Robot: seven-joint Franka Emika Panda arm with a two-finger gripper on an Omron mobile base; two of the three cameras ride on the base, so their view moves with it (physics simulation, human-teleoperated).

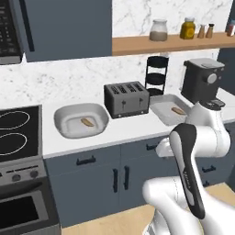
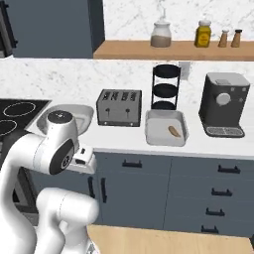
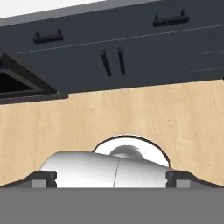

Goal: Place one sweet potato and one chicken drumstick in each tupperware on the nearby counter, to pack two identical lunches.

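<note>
While the arm stands folded low in front of the drawers, the left base view lists: counter (image 1: 124, 131), white, carrying two tupperware. Left tupperware (image 1: 64, 114), beside the stove (image 1: 18, 128), holds one slim tan piece, taken for a sweet potato (image 1: 87, 122). Right tupperware (image 1: 160, 108), between toaster (image 1: 126, 98) and coffee machine (image 1: 202, 80), holds a second sweet potato (image 1: 178, 110). One piece per container suggests the potato half of the packing is done; no chicken drumstick can be made out in either.

Right base view: right tupperware (image 2: 154, 131) in front of the black tiered stand (image 2: 165, 87), its sweet potato (image 2: 173, 131) lying loose near the right wall. Left tupperware (image 2: 87, 113) is mostly hidden behind the arm's white joint.

Hand view: camera looks down at the wooden floor (image 3: 131, 113) and the dark drawers (image 3: 109, 52), so the hand points away from the counter. Fingers: open, the two pads wide apart. Both containers sit well apart from them, up on the counter.
</note>
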